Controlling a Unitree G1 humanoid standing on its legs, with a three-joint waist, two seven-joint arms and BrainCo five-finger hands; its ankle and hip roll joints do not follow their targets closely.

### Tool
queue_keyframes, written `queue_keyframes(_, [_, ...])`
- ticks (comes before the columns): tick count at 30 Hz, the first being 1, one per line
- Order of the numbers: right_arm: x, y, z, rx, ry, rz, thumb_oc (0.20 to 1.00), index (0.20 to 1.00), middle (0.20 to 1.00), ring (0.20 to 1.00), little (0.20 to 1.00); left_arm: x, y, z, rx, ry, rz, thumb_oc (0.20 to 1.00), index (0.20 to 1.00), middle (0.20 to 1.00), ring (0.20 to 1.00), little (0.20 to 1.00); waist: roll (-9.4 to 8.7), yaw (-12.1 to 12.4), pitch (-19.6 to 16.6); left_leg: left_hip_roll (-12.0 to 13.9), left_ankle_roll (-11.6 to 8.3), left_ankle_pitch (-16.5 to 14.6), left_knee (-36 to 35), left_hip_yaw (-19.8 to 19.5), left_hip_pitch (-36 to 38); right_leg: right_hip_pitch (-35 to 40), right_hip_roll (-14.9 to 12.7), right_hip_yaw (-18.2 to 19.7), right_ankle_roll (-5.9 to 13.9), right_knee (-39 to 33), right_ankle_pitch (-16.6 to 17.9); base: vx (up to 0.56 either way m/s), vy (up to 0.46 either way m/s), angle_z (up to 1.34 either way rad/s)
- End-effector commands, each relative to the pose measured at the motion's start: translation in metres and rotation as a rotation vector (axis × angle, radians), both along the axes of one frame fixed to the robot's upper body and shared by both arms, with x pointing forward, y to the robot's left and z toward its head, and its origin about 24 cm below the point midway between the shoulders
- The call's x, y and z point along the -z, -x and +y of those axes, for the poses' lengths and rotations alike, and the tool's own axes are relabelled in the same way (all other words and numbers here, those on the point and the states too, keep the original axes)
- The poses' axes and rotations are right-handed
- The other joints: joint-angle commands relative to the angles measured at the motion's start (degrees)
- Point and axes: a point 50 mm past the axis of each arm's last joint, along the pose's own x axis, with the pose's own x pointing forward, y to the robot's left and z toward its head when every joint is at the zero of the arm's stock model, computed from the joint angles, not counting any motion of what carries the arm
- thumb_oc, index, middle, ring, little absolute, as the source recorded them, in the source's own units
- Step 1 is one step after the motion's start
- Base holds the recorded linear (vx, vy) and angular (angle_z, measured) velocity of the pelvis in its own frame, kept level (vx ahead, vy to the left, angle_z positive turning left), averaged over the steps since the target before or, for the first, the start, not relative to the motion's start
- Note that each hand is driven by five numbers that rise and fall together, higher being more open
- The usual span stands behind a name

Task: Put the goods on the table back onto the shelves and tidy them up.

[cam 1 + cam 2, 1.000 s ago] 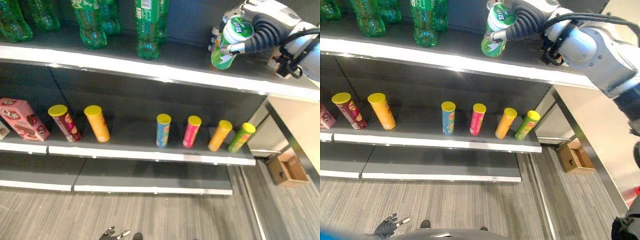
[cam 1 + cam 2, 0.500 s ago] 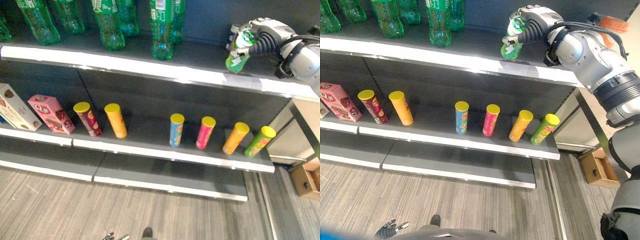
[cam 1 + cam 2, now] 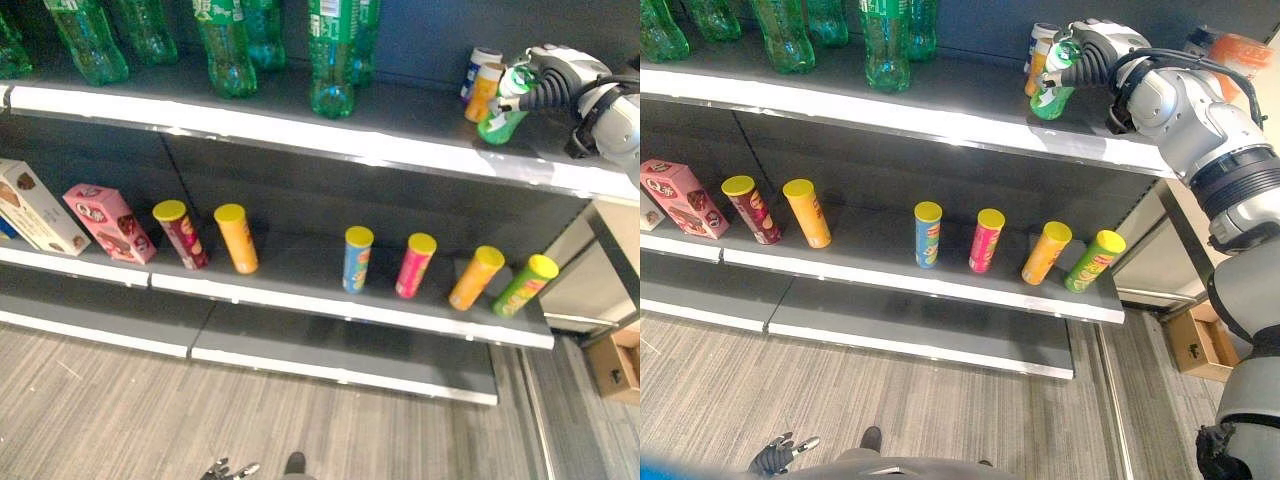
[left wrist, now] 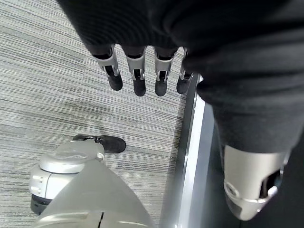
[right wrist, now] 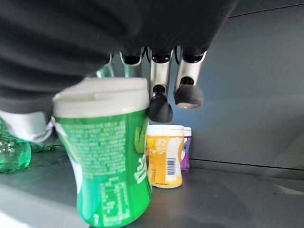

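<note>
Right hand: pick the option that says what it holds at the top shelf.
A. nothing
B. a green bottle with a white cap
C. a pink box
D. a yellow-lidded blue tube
B: the right hand has its fingers round the green bottle with a white cap, close to the top shelf beside an orange bottle.

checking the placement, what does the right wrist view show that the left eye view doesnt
Right wrist view: a closer look at the purple jar behind the orange jar, and at the right hand with its fingers round the green jar.

Left eye view: the green bottles and the row of crisp tubes on the shelf below.

Both: the green jar tilted beside the orange jar.
</note>
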Motion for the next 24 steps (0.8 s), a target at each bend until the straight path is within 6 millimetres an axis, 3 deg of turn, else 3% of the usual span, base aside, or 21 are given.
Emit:
queue_keyframes(1, [-0.034, 0.006, 0.0, 0.02, 0.008, -0.09, 0.2, 0.2, 0.2, 0.2, 0.2, -0.014, -0.029, 0.022, 0.024, -0.069, -0.072, 1.0, 1.0, 1.0, 1.0, 1.0, -2.65, 2.4, 1.2, 4.4, -4.72, -4.2, 0.6, 4.4, 4.1, 1.4, -1.5, 0.5, 1.92, 1.0, -2.8, 0.0, 0.0, 0.0])
queue_keyframes(16, [-0.014, 0.001, -0.002, 0.041, 0.085, 0.029, 0.2, 0.2, 0.2, 0.2, 0.2, -0.015, -0.032, 0.023, 0.025, -0.066, -0.081, 1.0, 1.0, 1.0, 1.0, 1.0, -3.62, 2.5, 1.7, 4.3, -4.77, -4.5, 0.6, 4.4, 4.1, 1.4, -1.7, 0.1, 2.1, 1.0, -2.6, 0.0, 0.0, 0.0])
queue_keyframes(17, [-0.004, 0.0, 0.001, 0.02, 0.078, 0.053, 0.2, 0.2, 0.2, 0.2, 0.2, -0.018, -0.043, 0.021, 0.056, -0.092, -0.113, 1.0, 1.0, 1.0, 1.0, 1.0, -3.85, 2.1, 1.8, 4.4, -4.84, -4.4, 0.6, 4.5, 4.0, 1.2, -1.7, 0.0, 2.13, 1.0, -2.6, 0.0, 0.0, 0.0])
queue_keyframes(24, [-0.011, 0.001, -0.007, 0.059, 0.059, 0.061, 0.2, 0.2, 0.2, 0.2, 0.2, -0.018, -0.036, 0.025, 0.071, -0.069, -0.089, 1.0, 1.0, 1.0, 1.0, 1.0, -3.91, 3.0, 2.4, 4.4, -4.92, -4.0, 0.6, 3.8, 3.0, 0.9, -1.8, -0.7, 2.13, 1.0, -2.5, -0.01, -0.005, 0.03])
